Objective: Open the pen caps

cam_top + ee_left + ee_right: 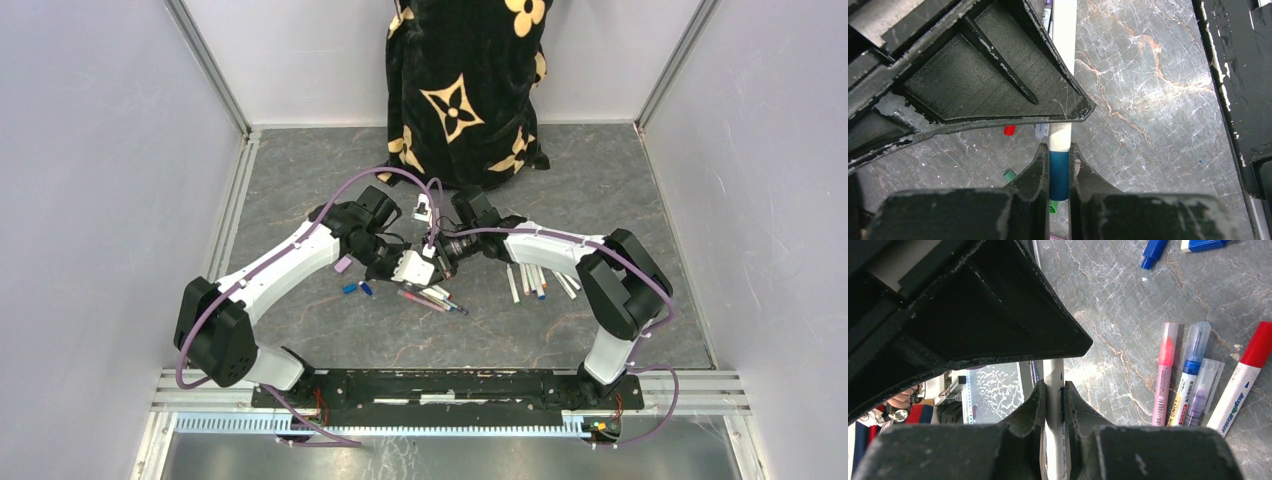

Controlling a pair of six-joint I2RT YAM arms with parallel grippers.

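One pen [1052,372] is held between the two grippers above the middle of the table [620,170]. The left gripper [1058,155] is clamped on the dark teal pen cap [1059,177], its jaws pressed against both sides. The right gripper [1053,390] is closed on the white barrel of the same pen, further along its length. The step in hand is judged to be the pulling-off of this cap. It is best done by a straight pull along the pen's axis, with both grips held firm so that the barrel cannot slip; a slight twist may be added. Bending across the axis should be avoided. A red-capped marker lies at 9 o'clock of the held pen in the left wrist view. Further pens [535,280] lie at 3 o'clock of the grippers in the top view.
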